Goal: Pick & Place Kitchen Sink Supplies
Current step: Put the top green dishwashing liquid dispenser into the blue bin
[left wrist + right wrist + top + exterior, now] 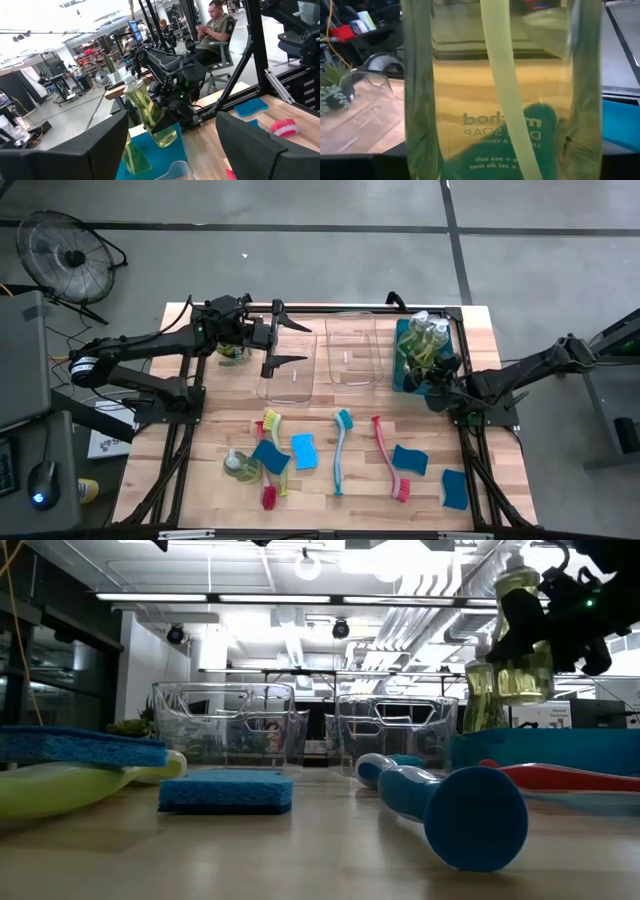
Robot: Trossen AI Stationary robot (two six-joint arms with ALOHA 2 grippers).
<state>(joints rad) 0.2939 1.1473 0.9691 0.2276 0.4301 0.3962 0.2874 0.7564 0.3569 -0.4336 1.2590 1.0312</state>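
1. A clear soap bottle (522, 635) of yellowish-green liquid hangs in the air above the teal bin (404, 365) at the table's right rear, clamped in the right gripper (441, 376); the jaws are closed on its body, and the right wrist view is filled by the bottle (502, 90) with its inner tube and printed label.
2. From the left wrist view the held bottle (150, 112) tilts over the teal bin (162, 150), with another bottle (131, 155) standing in the bin just beside it.
3. No more bottles stand in the teal bin.
4. On the table's front half lie the remaining supplies: a soap bottle (237, 465) standing upright at the left, a red brush (268, 480) and a yellow-green brush (274, 442) crossing under a blue sponge (270, 457), a second sponge (304, 450) just beside, a teal brush (340, 450) in the middle, another red brush (390, 458), and two more sponges (410, 460) (454, 488) toward the right.
5. Two clear bins (290, 360) (352, 350) sit side by side at the rear centre.
6. The left gripper (282, 338) hovers over the left clear bin, jaws spread wide and holding nothing.
7. A small potted plant (232, 354) sits beneath the left arm.
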